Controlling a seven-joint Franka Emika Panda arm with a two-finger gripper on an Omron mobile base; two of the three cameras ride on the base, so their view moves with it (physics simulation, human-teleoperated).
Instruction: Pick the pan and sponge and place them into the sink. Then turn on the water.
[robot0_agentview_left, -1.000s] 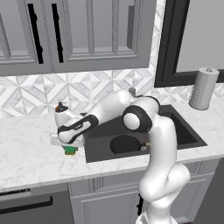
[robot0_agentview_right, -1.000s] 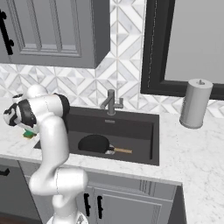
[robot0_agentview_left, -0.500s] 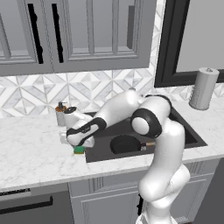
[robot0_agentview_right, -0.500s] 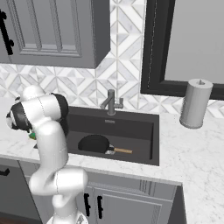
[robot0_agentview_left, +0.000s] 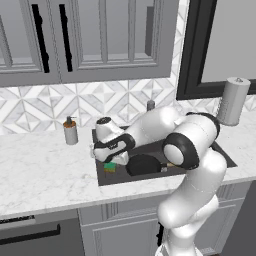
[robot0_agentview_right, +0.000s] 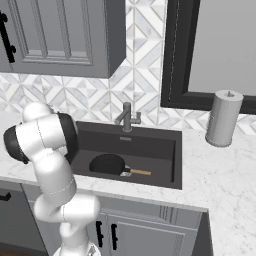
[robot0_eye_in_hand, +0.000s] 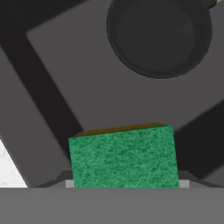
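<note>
Since the pan (robot0_agentview_right: 109, 164) is already lying on the floor of the sink (robot0_agentview_right: 165, 155), black bowl toward the left half and wooden handle pointing right, I'd call that part of the job done. Now it's the sponge's turn. The sponge (robot0_eye_in_hand: 124, 155) sits green face up right at the gripper (robot0_agentview_left: 112, 161) in the hand view, with the dark basin and the pan's rim spread out beyond it, and from the left base view it hangs over the near-left corner of the sink, just inside the counter (robot0_agentview_left: 45, 175) edge. So the gripper looks clenched on the sponge, carrying it above the basin, not set down yet as far as I can tell. What's left, by my reckoning: let the sponge go into the sink beside the pan, then go for the faucet (robot0_agentview_right: 127, 118) at the back. No water is running from it.
</note>
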